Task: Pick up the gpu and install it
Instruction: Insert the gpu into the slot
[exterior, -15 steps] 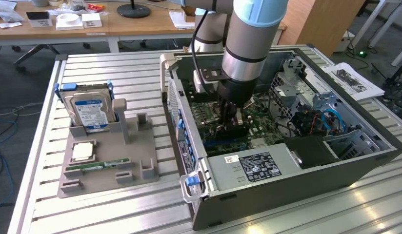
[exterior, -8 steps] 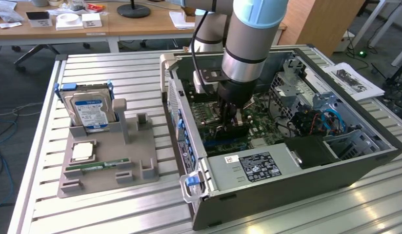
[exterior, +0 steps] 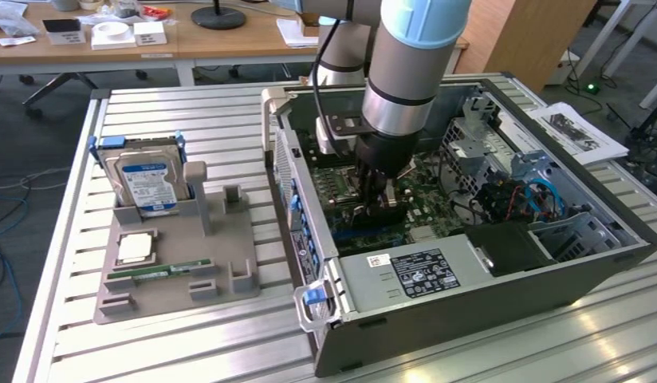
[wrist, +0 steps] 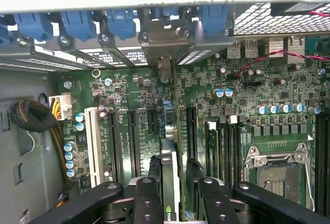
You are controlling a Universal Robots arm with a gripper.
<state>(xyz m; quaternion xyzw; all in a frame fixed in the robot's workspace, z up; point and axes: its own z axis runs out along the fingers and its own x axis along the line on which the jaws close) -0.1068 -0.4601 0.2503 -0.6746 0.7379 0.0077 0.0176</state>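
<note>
The gpu [wrist: 169,164] shows edge-on in the wrist view, a thin dark card standing upright between my fingers [wrist: 148,195]. Its grey metal end bracket [wrist: 164,53] reaches to the case's rear wall, among the blue retention clips [wrist: 121,22]. My gripper [wrist: 175,185] is shut on the card, holding it over the green motherboard [wrist: 247,95] between two black expansion slots [wrist: 131,141]. In the exterior view my gripper [exterior: 376,203] is deep inside the open computer case [exterior: 584,263], just above the board [exterior: 419,199].
A grey holder [exterior: 233,255] on the exterior view's left carries a hard drive [exterior: 147,179], a CPU [exterior: 135,247] and a green RAM stick [exterior: 159,271]. Inside the case are a power supply [exterior: 414,275], a black cable bundle [wrist: 36,115] and the CPU socket [wrist: 278,167].
</note>
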